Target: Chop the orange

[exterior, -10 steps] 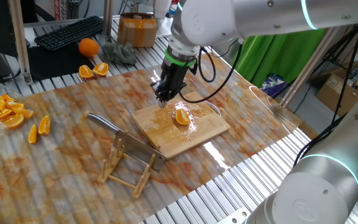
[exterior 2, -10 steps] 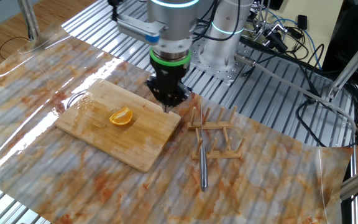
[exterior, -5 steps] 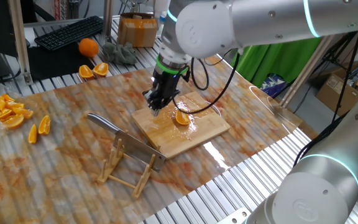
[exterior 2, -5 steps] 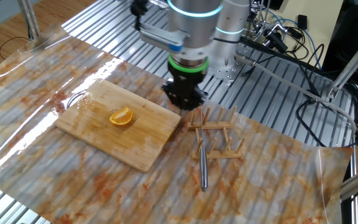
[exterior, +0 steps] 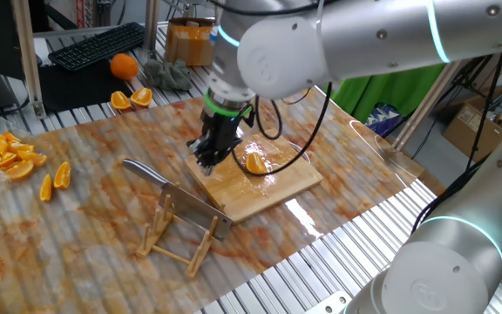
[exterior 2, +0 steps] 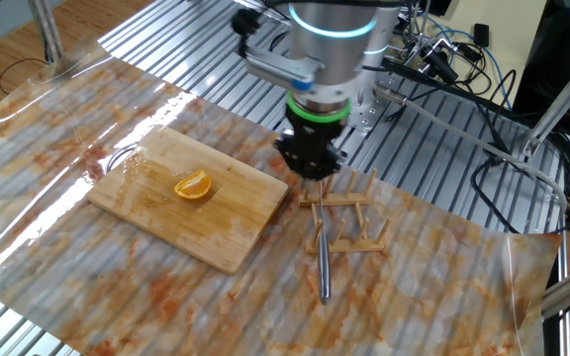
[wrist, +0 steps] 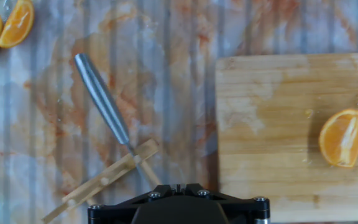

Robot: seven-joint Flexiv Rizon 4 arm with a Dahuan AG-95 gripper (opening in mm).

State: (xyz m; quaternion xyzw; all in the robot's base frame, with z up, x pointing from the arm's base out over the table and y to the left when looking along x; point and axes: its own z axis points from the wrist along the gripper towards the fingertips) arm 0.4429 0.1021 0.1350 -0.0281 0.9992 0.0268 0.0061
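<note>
Between board (exterior 2: 186, 213) and knife rack (exterior 2: 342, 222), pincer (exterior 2: 310, 170) hangs shut, empty.

The arm reaches in from above, its silver upper links bending over the table, a green ring just above the black hand. The gripper (exterior: 207, 159) points straight down, fingers pressed together with no gap and nothing between them. From the other side the gripper (exterior 2: 310, 174) hangs low. In the hand view only its black base shows at the bottom edge.
</note>
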